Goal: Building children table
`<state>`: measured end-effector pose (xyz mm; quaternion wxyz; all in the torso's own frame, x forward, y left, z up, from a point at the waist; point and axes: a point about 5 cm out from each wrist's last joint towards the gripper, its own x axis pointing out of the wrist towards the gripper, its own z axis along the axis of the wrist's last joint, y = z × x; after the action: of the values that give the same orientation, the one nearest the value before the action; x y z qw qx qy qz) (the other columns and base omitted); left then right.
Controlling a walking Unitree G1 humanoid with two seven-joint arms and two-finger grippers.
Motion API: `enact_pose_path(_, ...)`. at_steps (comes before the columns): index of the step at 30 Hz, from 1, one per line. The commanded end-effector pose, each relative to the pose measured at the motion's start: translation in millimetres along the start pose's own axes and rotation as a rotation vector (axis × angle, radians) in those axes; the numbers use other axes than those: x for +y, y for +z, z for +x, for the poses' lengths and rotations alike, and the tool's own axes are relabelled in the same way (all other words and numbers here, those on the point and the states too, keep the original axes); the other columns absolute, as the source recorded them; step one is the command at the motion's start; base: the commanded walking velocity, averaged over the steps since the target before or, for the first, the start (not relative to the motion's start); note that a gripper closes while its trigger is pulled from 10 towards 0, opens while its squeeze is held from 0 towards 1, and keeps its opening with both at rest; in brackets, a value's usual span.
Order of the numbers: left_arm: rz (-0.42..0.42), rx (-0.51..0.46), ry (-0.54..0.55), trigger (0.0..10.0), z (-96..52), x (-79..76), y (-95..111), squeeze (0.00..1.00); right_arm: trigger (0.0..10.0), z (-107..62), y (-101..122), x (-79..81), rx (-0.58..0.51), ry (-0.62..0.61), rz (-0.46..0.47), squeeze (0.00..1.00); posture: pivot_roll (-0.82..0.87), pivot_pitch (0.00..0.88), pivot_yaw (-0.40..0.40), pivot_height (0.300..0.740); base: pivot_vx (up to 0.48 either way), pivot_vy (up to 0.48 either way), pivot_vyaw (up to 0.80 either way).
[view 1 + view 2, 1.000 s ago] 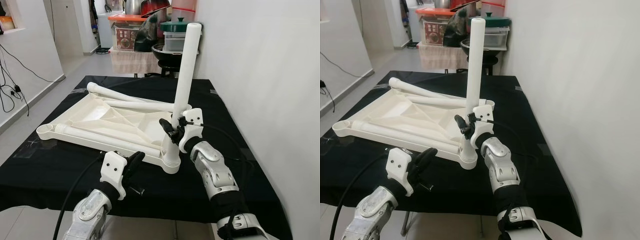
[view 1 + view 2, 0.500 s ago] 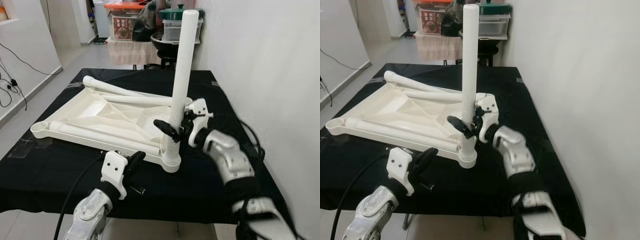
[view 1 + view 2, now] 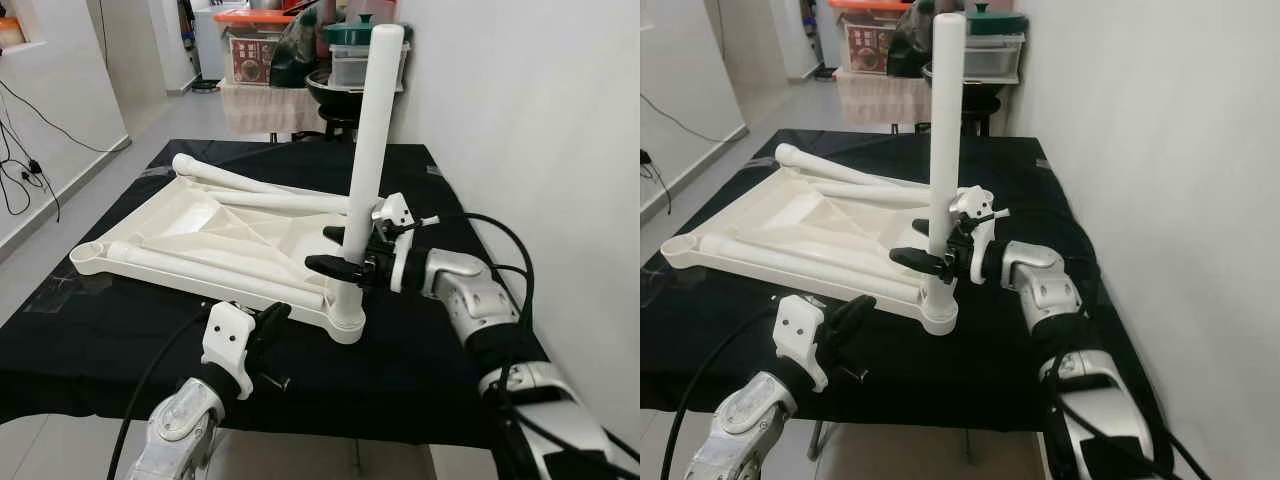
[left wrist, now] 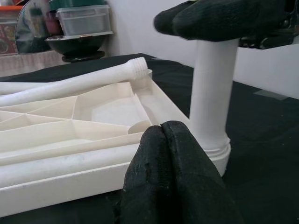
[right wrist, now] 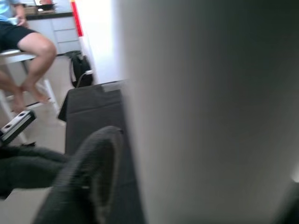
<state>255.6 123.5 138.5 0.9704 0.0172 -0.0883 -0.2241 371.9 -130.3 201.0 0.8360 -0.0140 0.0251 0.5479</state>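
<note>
A white plastic tabletop lies upside down on the black-covered table. One white table leg stands upright in the tabletop's near right corner socket. My right gripper is shut on this leg low down, one finger in front of it and one behind. The leg looms close in the right wrist view. Three more legs lie on the tabletop, one along its near edge and two at the far side. My left gripper hovers shut and empty just before the tabletop's near edge, its fingertips pressed together.
A white wall runs close along the table's right side. Behind the table stands a low stand with pots and boxes. Cables hang against the wall at the left. A person sits on a stool, seen in the right wrist view.
My right forearm has swung out to the right and its wrist has turned around the upright leg, still gripping it. The left gripper has stayed put.
</note>
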Motion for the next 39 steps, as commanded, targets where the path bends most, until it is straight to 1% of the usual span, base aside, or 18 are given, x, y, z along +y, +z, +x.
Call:
enact_pose_path(1,-0.009,0.012,-0.003,10.0,-1.2,-0.8,-1.0,0.0,0.0,2.6,-5.7,2.0,0.004,0.041,0.016,0.0,0.02,0.0,-0.039,0.74,0.0,0.0,0.0)
enact_pose_path(9,-0.008,0.011,-0.002,10.0,-1.1,-0.2,-0.7,0.0,0.0,1.8,-15.0,-1.5,0.033,-0.089,-0.007,0.0,0.01,0.0,-0.04,0.74,0.0,0.0,0.0)
enact_pose_path(10,-0.008,0.01,-0.001,10.0,-1.4,0.4,-0.6,0.0,0.0,2.7,-23.8,-1.2,0.055,-0.184,0.002,0.0,0.02,0.0,-0.039,0.74,0.0,0.0,0.0)
enact_pose_path(11,-0.006,0.011,-0.001,10.0,-1.9,1.0,-0.6,0.0,0.0,7.4,-38.9,-1.0,0.101,-0.412,0.019,0.0,0.01,0.0,-0.043,0.74,0.0,0.0,0.0)
enact_pose_path(12,-0.006,0.011,-0.001,10.0,-1.9,1.0,-0.6,0.0,0.0,7.4,-38.9,-1.0,0.101,-0.412,0.019,0.0,0.01,0.0,-0.043,0.74,0.0,0.0,0.0)
enact_pose_path(13,-0.005,0.012,-0.001,10.0,-2.2,1.8,-0.5,0.0,0.0,6.8,-51.3,-2.5,0.094,-0.744,0.103,0.0,0.01,0.0,-0.044,0.74,0.0,0.0,0.0)
enact_pose_path(16,-0.003,0.013,-0.001,10.0,-2.0,3.0,-0.3,0.0,0.0,17.3,-64.1,21.8,0.109,-0.811,0.133,0.0,0.02,0.0,-0.039,0.74,0.0,0.0,0.0)
enact_pose_path(17,-0.001,0.014,-0.002,10.0,-2.1,4.1,-0.6,0.0,0.0,21.1,-60.2,35.4,0.107,-0.839,0.059,0.0,0.0,0.0,-0.022,0.74,0.0,0.0,0.0)
enact_pose_path(24,-0.003,0.015,-0.005,10.0,-0.6,4.3,-0.8,0.0,0.0,22.3,-64.0,34.5,0.103,-0.797,0.127,0.0,0.01,0.0,-0.036,0.74,0.0,0.0,0.0)
enact_pose_path(25,-0.002,0.013,0.0,10.0,0.0,4.1,-0.7,0.0,9.1,22.4,-65.0,30.7,0.129,-0.799,0.117,0.0,0.01,0.0,-0.038,0.74,0.0,0.0,0.0)
enact_pose_path(28,0.0,0.011,0.003,10.0,0.4,4.0,-0.6,0.0,9.1,23.2,-66.7,29.6,0.146,-0.799,0.111,0.0,0.01,0.0,-0.038,0.74,0.0,0.0,0.0)
enact_pose_path(29,-0.001,0.01,0.003,10.0,0.6,3.7,-0.7,0.0,10.0,24.8,-65.9,31.7,0.136,-0.783,0.112,0.28,0.0,0.0,-0.031,0.74,0.0,0.0,0.0)
enact_pose_path(32,-0.001,0.01,0.003,10.0,0.6,3.5,-0.8,0.0,10.0,26.3,-64.7,33.7,0.121,-0.768,0.118,0.28,0.0,0.0,-0.031,0.74,0.0,0.0,0.0)
enact_pose_path(33,-0.003,0.012,-0.001,10.0,0.7,3.0,-1.2,0.0,10.0,30.3,-58.1,37.4,0.082,-0.712,0.126,1.0,0.0,0.0,-0.029,0.74,0.0,0.0,0.0)
enact_pose_path(34,-0.003,0.012,-0.001,10.0,0.7,3.0,-1.2,0.0,10.0,30.3,-58.1,37.4,0.082,-0.712,0.126,1.0,0.0,0.0,-0.029,0.74,0.0,0.0,0.0)
enact_pose_path(36,-0.007,0.013,-0.005,10.0,0.8,1.6,-1.5,0.0,10.0,37.4,-40.4,46.6,0.006,-0.513,0.073,1.0,0.0,0.0,-0.031,0.74,0.0,0.0,0.0)
enact_pose_path(38,-0.007,0.013,-0.005,10.0,0.8,1.6,-1.5,0.0,10.0,37.4,-40.4,46.6,0.006,-0.513,0.073,1.0,0.0,0.0,-0.031,0.74,0.0,0.0,0.0)
enact_pose_path(39,-0.008,0.013,-0.008,10.0,0.5,0.2,-1.4,0.0,10.0,37.1,-33.9,50.8,-0.001,-0.382,0.016,0.0,0.01,0.0,-0.041,0.74,0.0,0.0,0.0)
